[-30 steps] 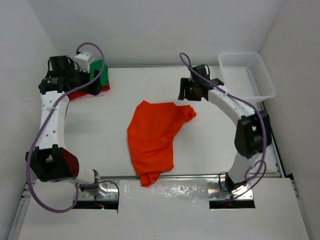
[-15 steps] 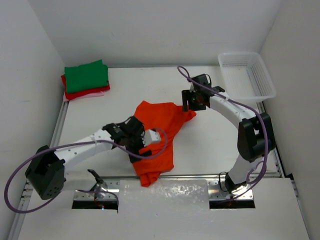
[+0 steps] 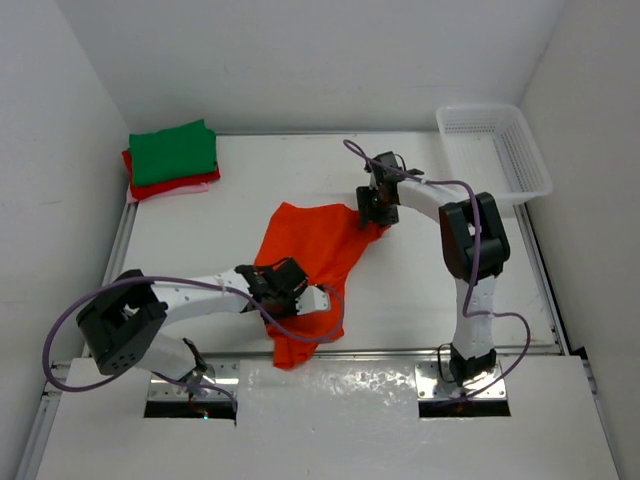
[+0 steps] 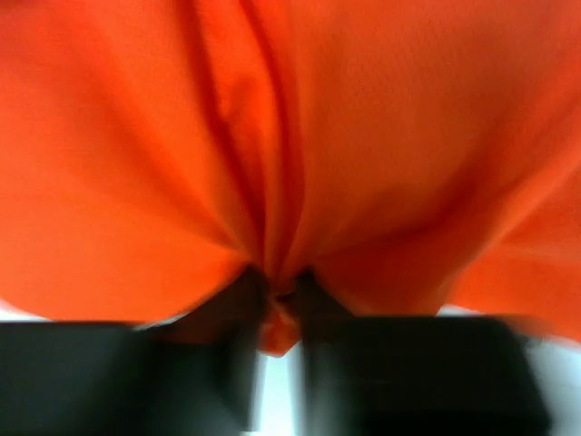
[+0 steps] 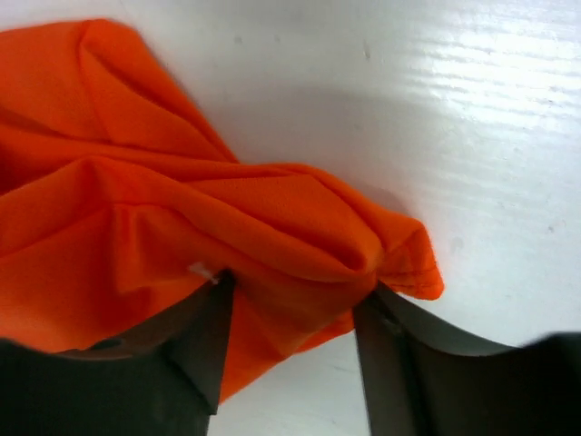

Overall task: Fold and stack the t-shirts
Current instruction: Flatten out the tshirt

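Note:
The orange t-shirt (image 3: 315, 245) lies crumpled in the middle of the table. My left gripper (image 3: 285, 290) is low over its near part. In the left wrist view the orange t-shirt (image 4: 363, 136) fills the frame and my left gripper (image 4: 280, 309) is shut on a pinched fold of it. My right gripper (image 3: 373, 208) is at the shirt's far right corner. In the right wrist view my right gripper (image 5: 295, 291) stands open, its jaws straddling the bunched corner of the orange t-shirt (image 5: 182, 209). A folded green t-shirt (image 3: 175, 152) lies on a red t-shirt (image 3: 180, 186) at the back left.
A white mesh basket (image 3: 530, 150) stands at the back right corner. The white table (image 3: 200, 240) has raised rails along its left and right edges. Purple cables loop from both arms above the cloth.
My left arm has swung from the stack at the back left to the orange t-shirt and shut on a fold. My right gripper has come down on the shirt's far corner with its jaws slightly narrower.

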`<move>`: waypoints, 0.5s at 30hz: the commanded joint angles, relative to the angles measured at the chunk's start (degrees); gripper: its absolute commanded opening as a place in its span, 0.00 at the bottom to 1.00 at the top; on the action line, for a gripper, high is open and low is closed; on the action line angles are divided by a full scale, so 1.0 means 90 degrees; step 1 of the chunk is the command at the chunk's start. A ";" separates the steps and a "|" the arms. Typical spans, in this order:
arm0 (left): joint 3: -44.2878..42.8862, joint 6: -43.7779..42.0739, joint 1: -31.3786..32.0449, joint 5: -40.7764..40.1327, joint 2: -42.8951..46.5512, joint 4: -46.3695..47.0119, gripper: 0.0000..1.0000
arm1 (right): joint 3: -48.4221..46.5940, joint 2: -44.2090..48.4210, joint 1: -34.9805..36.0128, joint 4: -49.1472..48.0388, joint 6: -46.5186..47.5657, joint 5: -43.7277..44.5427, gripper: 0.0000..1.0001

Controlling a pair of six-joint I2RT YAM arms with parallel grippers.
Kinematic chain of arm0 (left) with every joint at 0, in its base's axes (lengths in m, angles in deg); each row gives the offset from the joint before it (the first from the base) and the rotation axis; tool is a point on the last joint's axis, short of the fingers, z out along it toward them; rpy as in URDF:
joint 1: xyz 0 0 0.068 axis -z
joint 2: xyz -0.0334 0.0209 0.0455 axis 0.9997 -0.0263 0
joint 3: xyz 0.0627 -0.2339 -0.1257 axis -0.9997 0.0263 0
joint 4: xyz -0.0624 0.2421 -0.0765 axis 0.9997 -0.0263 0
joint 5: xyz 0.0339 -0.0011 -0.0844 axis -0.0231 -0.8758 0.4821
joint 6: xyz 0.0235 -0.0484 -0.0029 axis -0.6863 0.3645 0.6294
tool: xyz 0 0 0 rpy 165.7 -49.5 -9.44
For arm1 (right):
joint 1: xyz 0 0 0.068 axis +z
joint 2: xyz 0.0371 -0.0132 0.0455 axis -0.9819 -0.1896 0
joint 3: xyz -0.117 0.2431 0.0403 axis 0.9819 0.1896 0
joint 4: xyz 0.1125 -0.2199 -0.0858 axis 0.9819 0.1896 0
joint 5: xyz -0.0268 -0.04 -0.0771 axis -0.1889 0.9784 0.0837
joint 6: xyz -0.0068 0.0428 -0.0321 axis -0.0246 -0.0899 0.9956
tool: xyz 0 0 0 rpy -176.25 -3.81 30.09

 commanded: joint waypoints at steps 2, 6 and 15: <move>-0.0152 0.0040 0.0002 -0.0497 0.0095 0.0277 0.00 | -0.0022 -0.0157 -0.0031 -0.0734 -0.0313 -0.0429 0.36; -0.0757 0.0293 -0.0231 -0.1036 0.0474 0.0024 0.00 | 0.0661 0.0495 -0.0168 -0.1418 -0.0597 -0.0489 0.00; -0.3784 0.0119 -0.1882 -0.0422 0.1804 -0.2124 0.00 | 0.2528 0.4946 -0.0364 -0.1684 -0.0295 0.0292 0.00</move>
